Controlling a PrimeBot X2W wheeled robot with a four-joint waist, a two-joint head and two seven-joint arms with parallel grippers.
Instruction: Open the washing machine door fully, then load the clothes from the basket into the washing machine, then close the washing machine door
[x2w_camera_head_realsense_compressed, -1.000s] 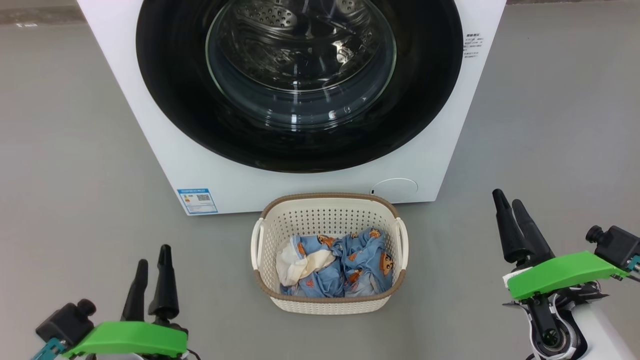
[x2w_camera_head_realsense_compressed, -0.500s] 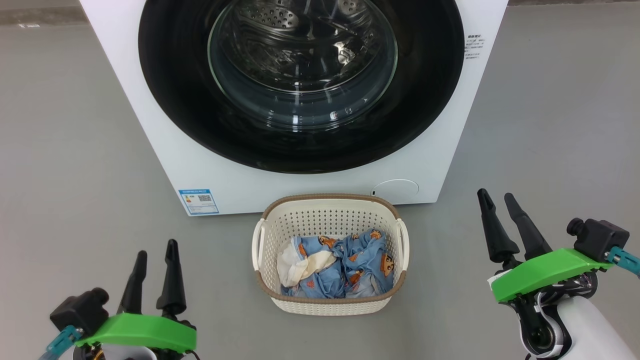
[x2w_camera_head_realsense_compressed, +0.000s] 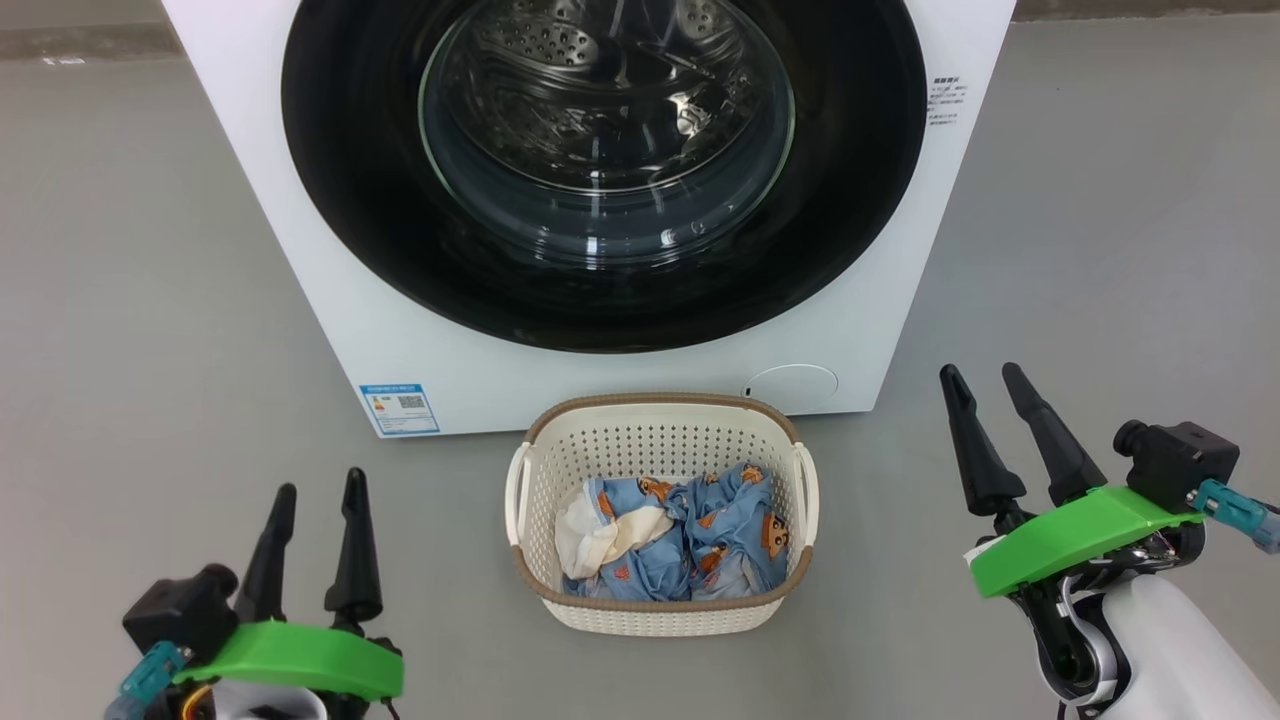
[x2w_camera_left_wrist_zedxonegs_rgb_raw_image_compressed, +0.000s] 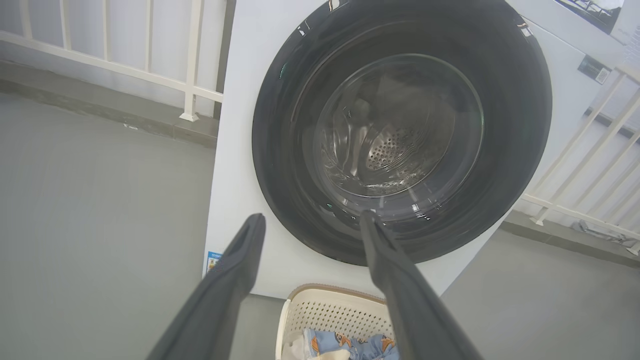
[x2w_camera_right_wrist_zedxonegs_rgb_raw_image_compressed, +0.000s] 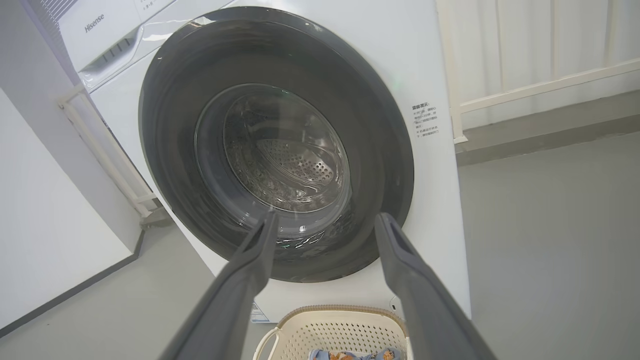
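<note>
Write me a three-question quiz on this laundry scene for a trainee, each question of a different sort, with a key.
1. True or false: the washing machine door stands open.
2. Where is the basket? A: on top of the washing machine. B: on the floor in front of it. C: behind it.
3. In a few words: what do the left claw and the right claw hold?

Key
1. False: the door is shut.
2. B.
3. Nothing: both claws are open and empty, and the clothes lie in the basket.
</note>
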